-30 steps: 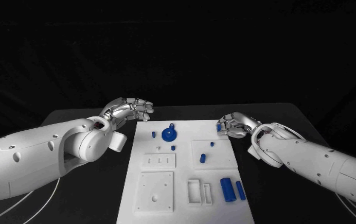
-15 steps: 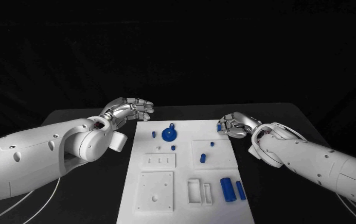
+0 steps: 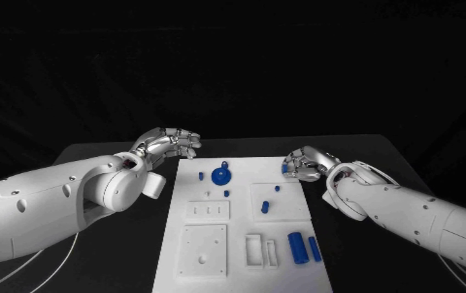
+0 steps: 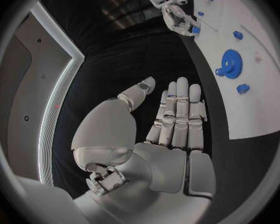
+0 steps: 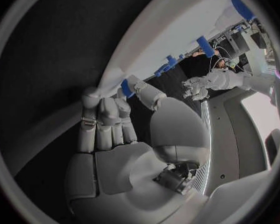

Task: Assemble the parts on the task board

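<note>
Matt white task board (smooth, plastic-looking), glossy blue parts.

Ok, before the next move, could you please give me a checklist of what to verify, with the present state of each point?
1. Right hand holds the small blue part: ok, pinched between thumb and finger.
2. That part is lifted off the task board: cannot tell.
3. Left hand is free: ok, it holds nothing, beside the board's far left corner.
4. Blue gear is apart from both hands: ok.
5. Two blue cylinders lie on the board's near right: ok.
</note>
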You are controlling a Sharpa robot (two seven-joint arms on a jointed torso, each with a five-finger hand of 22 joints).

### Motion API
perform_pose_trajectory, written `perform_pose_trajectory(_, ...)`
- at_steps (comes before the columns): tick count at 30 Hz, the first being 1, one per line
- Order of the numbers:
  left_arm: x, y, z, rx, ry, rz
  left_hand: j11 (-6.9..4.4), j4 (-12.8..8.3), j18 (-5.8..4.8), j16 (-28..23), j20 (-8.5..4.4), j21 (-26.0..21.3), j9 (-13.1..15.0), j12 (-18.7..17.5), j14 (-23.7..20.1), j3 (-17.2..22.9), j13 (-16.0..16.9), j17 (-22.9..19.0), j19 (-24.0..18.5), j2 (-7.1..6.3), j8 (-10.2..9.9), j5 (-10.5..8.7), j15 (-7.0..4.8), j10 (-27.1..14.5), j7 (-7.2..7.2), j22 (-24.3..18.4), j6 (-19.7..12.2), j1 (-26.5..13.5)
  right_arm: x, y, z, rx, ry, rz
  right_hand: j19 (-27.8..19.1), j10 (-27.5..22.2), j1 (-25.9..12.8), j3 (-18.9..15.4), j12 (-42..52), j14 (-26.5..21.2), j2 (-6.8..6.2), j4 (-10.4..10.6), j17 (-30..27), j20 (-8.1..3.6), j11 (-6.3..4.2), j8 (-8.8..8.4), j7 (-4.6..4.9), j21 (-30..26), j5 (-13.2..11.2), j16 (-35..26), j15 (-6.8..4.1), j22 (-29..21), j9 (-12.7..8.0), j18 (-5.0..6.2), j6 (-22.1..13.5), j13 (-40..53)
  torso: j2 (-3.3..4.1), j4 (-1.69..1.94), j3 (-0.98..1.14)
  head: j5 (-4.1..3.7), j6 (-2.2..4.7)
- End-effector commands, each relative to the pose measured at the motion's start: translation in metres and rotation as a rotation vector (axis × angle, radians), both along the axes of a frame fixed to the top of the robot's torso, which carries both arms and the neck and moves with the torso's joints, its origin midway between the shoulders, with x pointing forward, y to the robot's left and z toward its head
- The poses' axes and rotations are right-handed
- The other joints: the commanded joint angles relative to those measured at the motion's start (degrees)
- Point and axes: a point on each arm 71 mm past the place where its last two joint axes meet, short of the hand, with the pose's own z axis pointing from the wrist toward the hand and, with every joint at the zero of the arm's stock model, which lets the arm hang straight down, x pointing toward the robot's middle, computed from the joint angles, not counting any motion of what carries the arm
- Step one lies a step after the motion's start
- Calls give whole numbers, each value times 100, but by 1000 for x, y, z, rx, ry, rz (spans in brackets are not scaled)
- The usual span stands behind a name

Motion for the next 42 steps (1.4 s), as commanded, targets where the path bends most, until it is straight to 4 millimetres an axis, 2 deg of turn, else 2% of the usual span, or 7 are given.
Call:
perform_pose_trajectory(1,-1,-3,1,-2,-8,-20,27,-33,103,-24,4,26,9,-12,-43,13,7,7,-53,-6,-3,-23,8,21,-6,94,-8,63,-1,0,3,-4,-41,-39,45,85,2,67,42,27,31,-1,9,-15,7,90,216,24,-14,-8,-7,87,79,204,467,46,0,0,0,-4,6)
perform_pose_trajectory(15,-1,-7,0,47,0,-48,-36,-22,102,-13,1,37,37,46,-29,4,48,15,-47,38,49,-28,3,165,-62,96,89,40,-7,1,14,-36,-70,-66,96,274,-24,225,132,63,-19,13,30,-21,0,120,204,57,-1,25,-7,94,101,204,517,184,-9,-19,-3,-1,33)
perform_pose_trajectory(24,0,-23,-8,159,73,-89,-335,179,161,334,-189,310,70,326,404,-150,232,180,324,59,164,-178,-231,805,-234,130,523,-279,-15,27,38,-105,-73,-23,118,315,-36,334,130,74,-69,39,37,-26,-2,126,201,73,1,35,-7,95,108,204,533,211,-71,-45,3,15,65)
perform_pose_trajectory(26,-2,-27,-11,202,99,-95,-393,261,164,467,-253,406,59,374,493,-213,287,245,417,-11,152,-286,-300,934,-256,132,593,-405,-17,35,45,-125,-72,-16,122,324,-42,352,132,76,-80,49,38,-27,-2,127,201,76,-2,37,-7,95,109,204,535,219,-103,-47,9,19,64)
perform_pose_trajectory(31,-3,-39,-12,294,128,-94,-508,455,194,737,-385,628,50,492,680,-328,409,373,639,-203,135,-314,-448,1189,-294,136,677,-644,-24,59,58,-169,-71,10,132,344,-54,419,128,80,-118,88,41,-24,-4,128,199,82,-8,40,-7,94,112,204,540,234,-222,-60,18,53,42)
perform_pose_trajectory(35,-1,-54,-9,340,150,-113,-511,586,183,780,-412,667,37,486,658,-327,442,392,642,-308,105,-314,-462,1193,-291,124,671,-754,-30,77,65,-169,-79,31,139,353,-62,473,120,83,-144,125,41,-18,-5,129,197,88,-7,41,-8,93,115,204,543,242,-290,-56,23,86,52)
perform_pose_trajectory(42,4,-78,-14,401,180,-138,-450,1221,142,740,-407,630,-12,367,464,-142,489,352,464,-551,-26,-312,-406,1036,-248,87,602,-1098,-40,112,69,-178,-91,85,144,364,-65,526,115,84,-164,153,42,-13,-6,128,196,93,-7,42,-9,93,117,204,544,253,-417,-46,29,148,15)
